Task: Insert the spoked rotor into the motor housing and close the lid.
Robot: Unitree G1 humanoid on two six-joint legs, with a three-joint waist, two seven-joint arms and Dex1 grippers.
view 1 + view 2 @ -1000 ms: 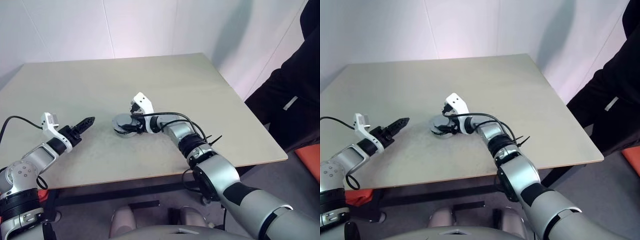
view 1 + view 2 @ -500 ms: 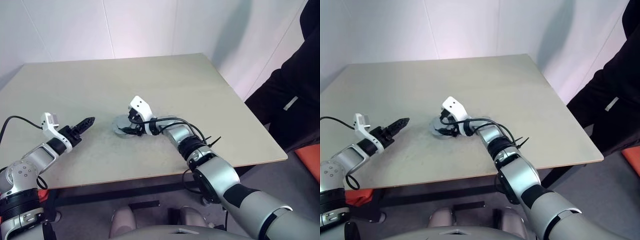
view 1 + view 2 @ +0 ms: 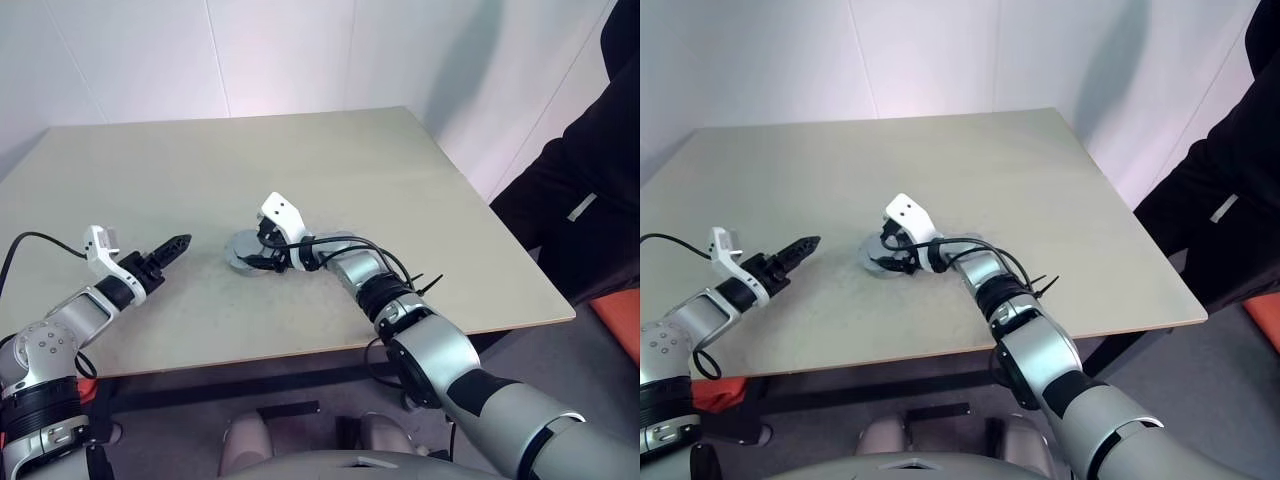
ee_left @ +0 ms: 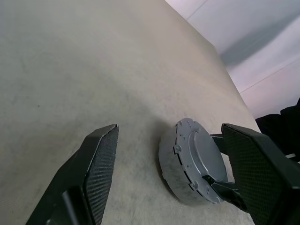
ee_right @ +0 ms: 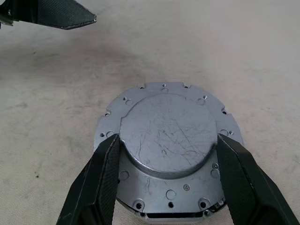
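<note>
Now, step in hand: closing. The lid (image 5: 168,140) already lies flat on the motor housing (image 4: 174,174), so what is left looks like seating or turning it home.
Assembly place: near the middle of the table (image 3: 400,170), just ahead of the right arm, well apart from the left one.
Spoked rotor: hidden; no black wheel lies loose on the table, so it is presumably inside under the lid, though that cannot be confirmed.
Right gripper (image 5: 166,145): its jaws straddle the raised round centre of the lid, one finger on each side, spread wide. The pads (image 5: 110,154) sit right at the edge of that raised disc; whether they press on it or only flank it cannot be told for sure.
Left gripper (image 3: 168,246): hangs above the table off to the left of the assembly, jaws apart with nothing between them, pointed toward the housing.
Lid fit: the notched rim (image 4: 180,140) looks level with the housing wall from the side, no obvious tilt or gap.
Next move calls for: a firm pinch on the raised centre, then a straight press or a small twist so the rim notches line up. The housing stands free on the table, so it may skate or spin with the lid; the left gripper could come in to steady it.
Risk: a lopsided push could cock the lid.
</note>
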